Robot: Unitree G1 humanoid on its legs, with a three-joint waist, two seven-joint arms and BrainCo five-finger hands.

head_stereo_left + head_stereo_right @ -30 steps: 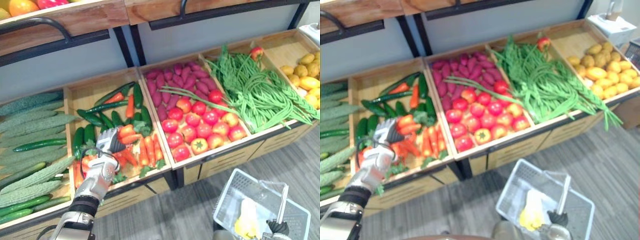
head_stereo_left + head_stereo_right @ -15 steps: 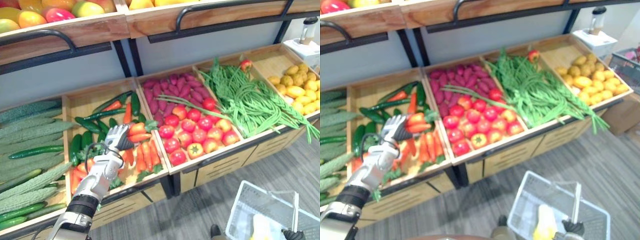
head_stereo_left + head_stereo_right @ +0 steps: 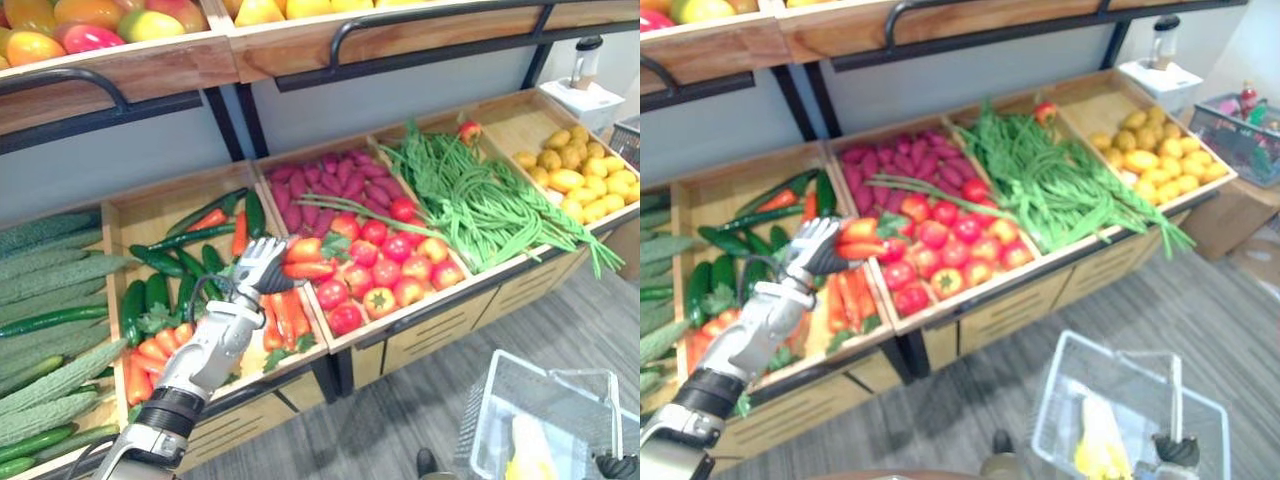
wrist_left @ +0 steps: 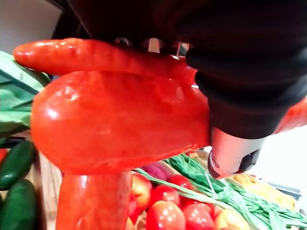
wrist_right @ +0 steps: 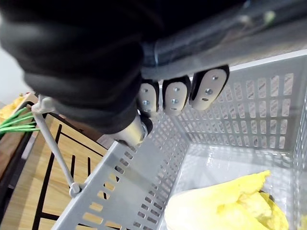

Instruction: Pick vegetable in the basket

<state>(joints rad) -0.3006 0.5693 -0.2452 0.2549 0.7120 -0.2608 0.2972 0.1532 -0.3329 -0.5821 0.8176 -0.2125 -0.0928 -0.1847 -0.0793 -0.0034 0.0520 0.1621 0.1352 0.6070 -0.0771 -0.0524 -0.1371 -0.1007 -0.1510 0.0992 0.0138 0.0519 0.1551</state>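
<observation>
Left eye view: my left arm came in from 7 o'clock and stretched toward 1 o'clock, wrist raised over the front half of the carrot crate [image 3: 150,205]. My left hand [image 3: 258,268] had its fingers curled tight round the carrots [image 3: 308,258] and held them clear of the pile. Their free ends pointed to 3 o'clock, across the wooden divider [image 3: 318,322] toward the tomatoes [image 3: 390,270].

Right eye view: down at 5 o'clock the basket [image 3: 1060,400] hung over the grey floor [image 3: 970,400], well apart from the carrots, with something yellow [image 3: 1095,450] lying in it. My right hand [image 3: 1173,449] sat at the near end of its handle [image 3: 1177,395].

Left wrist view: close in, the carrots lay pressed against my hand's dark cover, a thick one and a slimmer one touching along their length. Beyond them I saw tomatoes and green beans [image 4: 230,191].

Right wrist view: my fingers [image 5: 175,93] were hooked over the handle bar and wrapped round it. The basket's grid wall was just past them, and the yellow thing rested on the basket's bottom.
</observation>
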